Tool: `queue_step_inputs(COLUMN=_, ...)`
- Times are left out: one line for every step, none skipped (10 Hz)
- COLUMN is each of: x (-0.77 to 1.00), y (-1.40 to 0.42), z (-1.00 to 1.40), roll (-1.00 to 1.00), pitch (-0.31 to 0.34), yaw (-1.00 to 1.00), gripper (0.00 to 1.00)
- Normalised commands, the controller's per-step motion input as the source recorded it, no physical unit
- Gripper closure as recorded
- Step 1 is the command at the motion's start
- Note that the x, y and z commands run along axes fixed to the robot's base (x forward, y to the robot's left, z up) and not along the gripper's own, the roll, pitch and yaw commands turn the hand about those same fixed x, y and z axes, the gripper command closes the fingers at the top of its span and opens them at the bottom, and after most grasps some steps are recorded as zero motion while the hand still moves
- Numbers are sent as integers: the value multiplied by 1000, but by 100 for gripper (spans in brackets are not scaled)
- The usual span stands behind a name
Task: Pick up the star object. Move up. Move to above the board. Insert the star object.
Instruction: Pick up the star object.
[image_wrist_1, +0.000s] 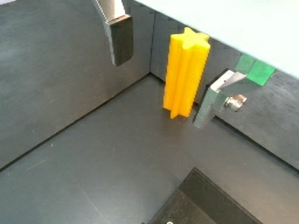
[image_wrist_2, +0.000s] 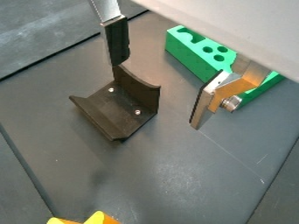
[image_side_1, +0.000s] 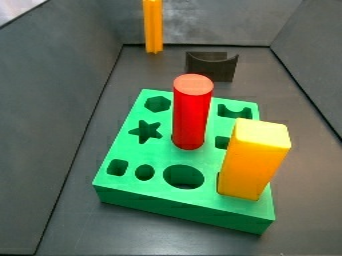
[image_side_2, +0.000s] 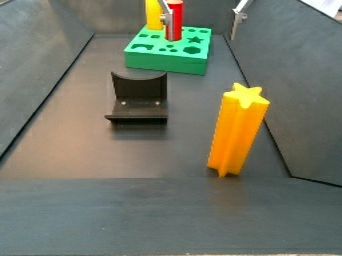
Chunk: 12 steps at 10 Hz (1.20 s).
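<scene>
Between my spread fingers (image_wrist_1: 121, 39) nothing was held: my gripper (image_wrist_1: 170, 70) hung released well away from the star object (image_wrist_1: 184, 73), which stood upright on the floor, long axis vertical (well apart from the board (image_side_2: 170, 49)).

We see soft, even light with faint shadows, a pale shine on the dark floor (image_side_2: 80, 130), small and slightly fuzzy pictures, and the gripper (image_wrist_1: 163, 66) hanging a little blurry close to the wrist cameras.
</scene>
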Motion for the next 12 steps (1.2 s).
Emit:
queue_step_inputs(x=0, y=23, z=0, roll=0, pitch=0, yaw=0, gripper=0)
queue_step_inputs(x=-354, y=177, z=-9, roll=-80, pitch=-99, yaw=0, gripper=0)
queue_step_inputs(x=-486, y=643, z=0, roll=-104, pitch=-79, yaw=0, gripper=0)
queue_step_inputs(x=-431, y=911, z=31, roll=-140, pitch=-54, yaw=66, gripper=0)
queue_step_inputs(x=-386, y=926, z=80, roll=-146, pitch=-47, yaw=77, gripper=0)
queue_step_inputs(x=-417, y=917, z=51, roll=-143, pitch=-66, yaw=69, gripper=0)
queue_step_inputs(x=-411, y=894, z=0, roll=-176, pitch=-114, yaw=54, gripper=0)
queue_step_inputs(x=-234, y=871, z=-6, roll=-241, pitch=-150, yaw=40, gripper=0)
queue_step_inputs(x=-74, y=77, z=-29, roll=-19, pitch=-36, yaw=14, gripper=0)
queue_step_inputs(x=0, y=-43, z=-34, roll=7, pitch=-20, yaw=0, gripper=0)
queue_step_inputs(x=0, y=363, z=-71, roll=0, pitch=-13, yaw=34, gripper=0)
queue_step_inputs(x=180, y=589, z=-60, roll=-17, pitch=-13, yaw=203, gripper=0)
